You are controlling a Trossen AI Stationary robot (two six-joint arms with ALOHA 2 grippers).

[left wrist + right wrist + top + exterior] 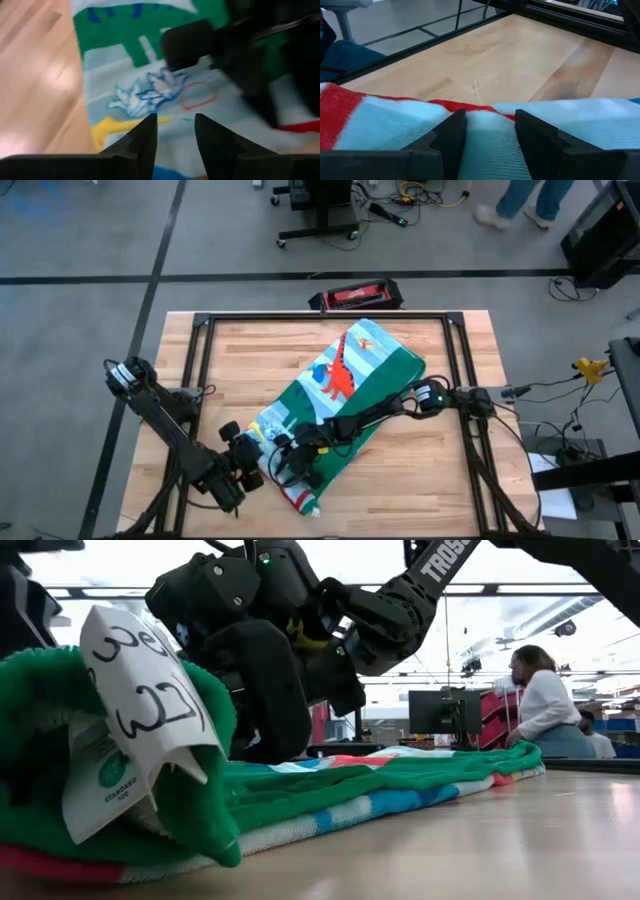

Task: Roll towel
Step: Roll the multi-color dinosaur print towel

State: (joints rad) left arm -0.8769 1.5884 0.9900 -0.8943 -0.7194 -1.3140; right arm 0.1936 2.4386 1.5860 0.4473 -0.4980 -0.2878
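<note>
The left arm reaches in from the table's left edge and bends toward the near side; the left gripper (250, 457) sits at the near-left end of the towel (345, 395), and in its wrist view its two dark fingers (144, 142) stand a little apart with pale blue cloth showing through the gap, so whether they pinch that cloth or merely hover over it I cannot tell; the print under them shows a blue outline figure, a red ring and a yellow patch.

The towel lies on the wooden table (250, 360) in a long folded band, slanting from the near centre toward the far right; its green border and a red dinosaur face up; the near end is bunched into a thick fold, and the low view shows a white label (150, 690) with handwritten marks hanging from that bunch.

The right arm comes in from the table's right edge and stretches across the towel's length; the right gripper (290, 465) is just beside the left one at the same near end; its fingers (451, 132) are closed on a raised ridge of pale blue towel, a red stripe running beside them.

Beyond the table a red case (355, 296) lies on the floor; a person (545, 705) stands near a monitor in the room behind.
</note>
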